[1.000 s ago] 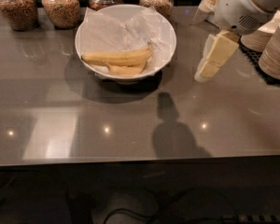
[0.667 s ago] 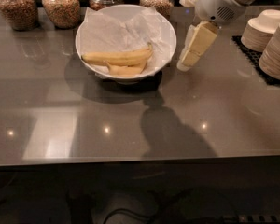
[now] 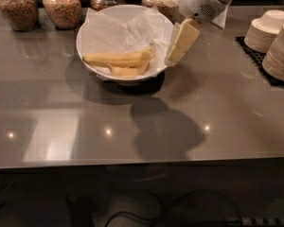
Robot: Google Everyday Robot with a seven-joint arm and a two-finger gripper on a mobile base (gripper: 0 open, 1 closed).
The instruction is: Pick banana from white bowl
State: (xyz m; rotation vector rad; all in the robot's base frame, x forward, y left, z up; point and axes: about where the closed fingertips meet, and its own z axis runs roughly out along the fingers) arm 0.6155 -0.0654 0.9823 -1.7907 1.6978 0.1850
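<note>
pincer [image 3: 173, 59] hangs just beside white bowl [image 3: 79, 46], banana [image 3: 117, 58] inside.

Hand [image 3: 172, 58]: hangs at the white bowl's [image 3: 78, 44] right rim and covers a piece of it; its arm runs off the top edge.
Shorter banana [image 3: 125, 72]: partly tucked under the banana [image 3: 116, 58].
Jars [image 3: 61, 6]: tops cut off.
Stacked bowls [image 3: 280, 53]: right stack clipped by the edge.
</note>
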